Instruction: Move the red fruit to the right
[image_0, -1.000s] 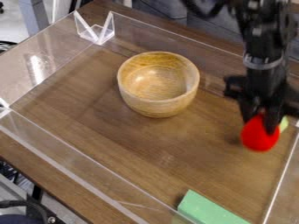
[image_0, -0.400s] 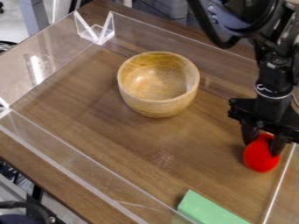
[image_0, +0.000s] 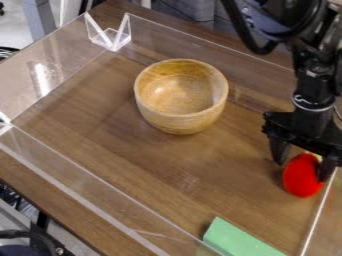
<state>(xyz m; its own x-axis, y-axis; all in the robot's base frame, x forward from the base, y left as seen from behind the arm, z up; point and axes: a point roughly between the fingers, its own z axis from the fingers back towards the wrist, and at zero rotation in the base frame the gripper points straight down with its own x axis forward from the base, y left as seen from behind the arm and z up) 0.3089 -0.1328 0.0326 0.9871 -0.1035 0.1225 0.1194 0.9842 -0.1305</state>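
1. Hand (image_0: 301, 157), one: spread wide, low over the fruit; could knock it if lifted crookedly.
2. Red fruit (image_0: 302, 177), one: on the bench (image_0: 127, 165), near its right edge; being round, might roll if brushed.
3. Clear side rail (image_0: 321, 222), one: beside fruit; a sideways swing might strike it.

Robot's 1 arm in from upper R, wrist angled down, black fingers (image_0: 279, 148) low, spread apart.
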